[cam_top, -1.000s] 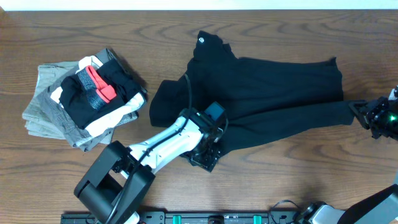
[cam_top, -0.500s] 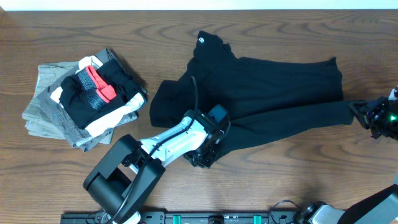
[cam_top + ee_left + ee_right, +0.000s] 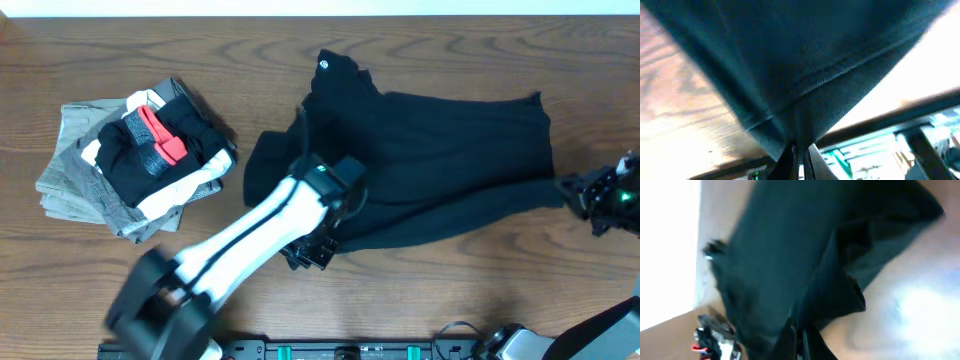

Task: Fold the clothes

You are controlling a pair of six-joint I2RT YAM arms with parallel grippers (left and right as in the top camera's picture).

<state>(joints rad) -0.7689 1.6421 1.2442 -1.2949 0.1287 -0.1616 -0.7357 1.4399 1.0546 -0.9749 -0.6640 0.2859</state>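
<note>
The black T-shirt (image 3: 440,150) lies rumpled on the table (image 3: 450,300), from centre out to three o'clock. The left gripper (image 3: 310,250) has its fingers pressed together on the hem at seven o'clock. The right gripper (image 3: 585,190) pinches the three o'clock corner. Opposite edges held, I'd say, to stretch it flat for folding.

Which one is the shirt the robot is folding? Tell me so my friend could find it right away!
On the wooden table, right of the stack of folded clothes, lies one big black T-shirt, spread out. Unlike the small black piece with a red patch on the stack, it is unfolded, much bigger, and has a tiny white logo at its top edge.
</note>
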